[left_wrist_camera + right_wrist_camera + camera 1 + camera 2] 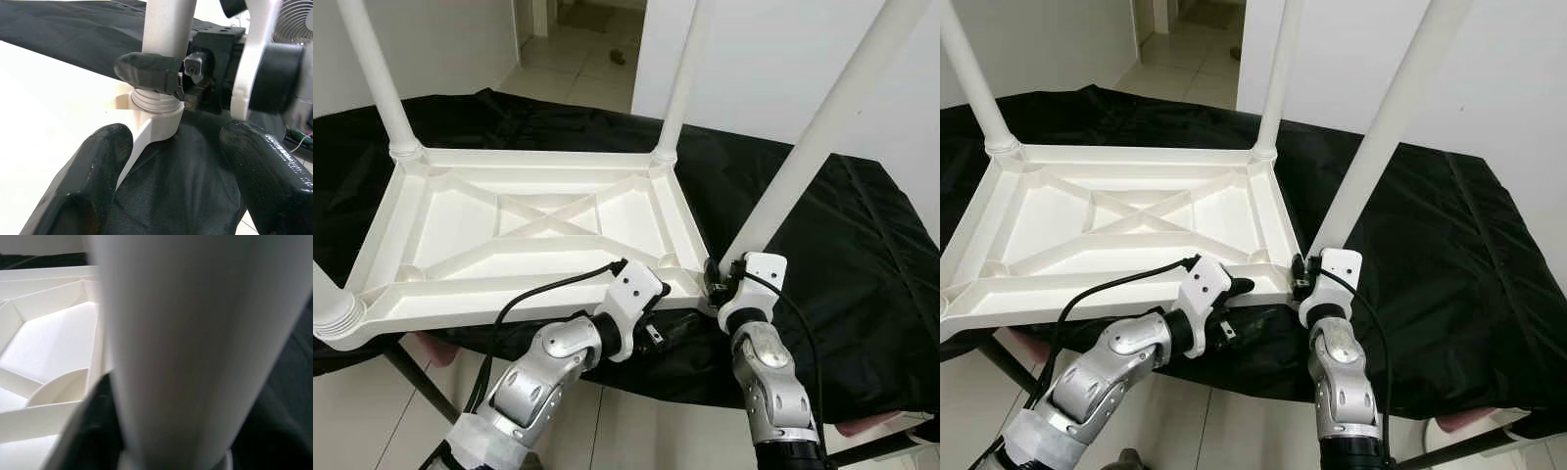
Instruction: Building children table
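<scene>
Four white legs [819, 136] stand on upturned tabletop [519, 240] over black cloth [862, 255]. Right claw [717, 279] clamped on near-right leg base; left claw [658, 284] apart beside it.

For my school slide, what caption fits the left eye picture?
Right gripper grips a white leg at the upside-down table's corner.

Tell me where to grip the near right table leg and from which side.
Grip the near right leg low on its round shaft, just above the threaded collar, from the robot's near side, where the right gripper clamps it; the left gripper waits open.
</scene>
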`<state>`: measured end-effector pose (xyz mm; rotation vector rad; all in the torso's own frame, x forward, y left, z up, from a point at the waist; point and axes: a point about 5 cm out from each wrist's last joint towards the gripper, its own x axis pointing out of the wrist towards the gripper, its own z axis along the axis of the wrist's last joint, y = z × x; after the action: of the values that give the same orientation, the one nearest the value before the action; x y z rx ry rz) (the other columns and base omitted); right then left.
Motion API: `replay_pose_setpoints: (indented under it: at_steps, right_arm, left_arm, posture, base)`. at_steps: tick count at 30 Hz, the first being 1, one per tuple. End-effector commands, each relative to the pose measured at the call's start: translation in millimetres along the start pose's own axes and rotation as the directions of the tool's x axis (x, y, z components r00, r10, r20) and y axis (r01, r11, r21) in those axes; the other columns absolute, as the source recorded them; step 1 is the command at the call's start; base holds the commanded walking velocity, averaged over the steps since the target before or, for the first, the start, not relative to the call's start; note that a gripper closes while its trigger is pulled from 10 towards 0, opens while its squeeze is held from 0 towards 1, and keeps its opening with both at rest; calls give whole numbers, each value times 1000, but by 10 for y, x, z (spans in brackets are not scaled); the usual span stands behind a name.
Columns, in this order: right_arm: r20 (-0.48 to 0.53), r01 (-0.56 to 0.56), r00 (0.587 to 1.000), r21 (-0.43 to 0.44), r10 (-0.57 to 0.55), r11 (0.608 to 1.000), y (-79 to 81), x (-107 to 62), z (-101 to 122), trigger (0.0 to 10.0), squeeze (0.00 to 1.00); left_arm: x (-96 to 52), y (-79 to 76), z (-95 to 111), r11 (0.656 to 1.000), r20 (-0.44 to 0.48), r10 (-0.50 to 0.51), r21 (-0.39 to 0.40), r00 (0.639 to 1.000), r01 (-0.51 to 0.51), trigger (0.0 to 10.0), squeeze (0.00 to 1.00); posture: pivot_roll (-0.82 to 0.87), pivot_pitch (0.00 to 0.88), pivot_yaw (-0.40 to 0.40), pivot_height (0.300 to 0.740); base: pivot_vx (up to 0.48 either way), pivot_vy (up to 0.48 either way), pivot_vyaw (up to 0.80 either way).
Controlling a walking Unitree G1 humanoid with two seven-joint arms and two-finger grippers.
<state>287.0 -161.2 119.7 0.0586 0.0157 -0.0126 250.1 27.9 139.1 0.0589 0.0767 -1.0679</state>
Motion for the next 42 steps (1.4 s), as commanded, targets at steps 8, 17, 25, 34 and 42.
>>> replay_pose_setpoints:
  at_steps: [8, 17, 25, 34, 42]
  right_arm:
    - [-62, -339, 940, -32, 337, 940, -56, 189, 144, 10000, 0]
    - [-135, -601, 798, -129, 587, 789, -38, 232, 164, 10000, 0]
    - [-198, -698, 714, -134, 671, 703, -57, 346, 49, 10000, 0]
    - [-234, -708, 700, -95, 675, 700, -46, 454, -85, 0, 0]
    - [-143, -585, 810, -123, 569, 802, -93, 495, -50, 0, 0]
  left_arm:
    - [3, -13, 19, 999, 5, -32, 6, 999, 32, 10000, 0]
    - [-11, 8, 38, 1000, 8, -18, 9, 1000, 18, 10000, 0]
    - [-23, 37, 56, 1000, 10, -6, 10, 1000, 6, 10000, 0]
    - [-24, 51, 77, 1000, 12, -5, 15, 1000, 5, 10000, 0]
    - [-13, 32, 77, 1000, 14, -8, 11, 1000, 8, 10000, 0]
  posture:
    - [54, 0, -93, 740]
    - [69, 0, -92, 740]
    - [72, 0, -79, 740]
    - [79, 0, -76, 740]
    - [68, 5, -84, 740]
  base:
    - [0, 0, 0]
    - [0, 0, 0]
    - [0, 0, 0]
    - [0, 0, 0]
    - [0, 0, 0]
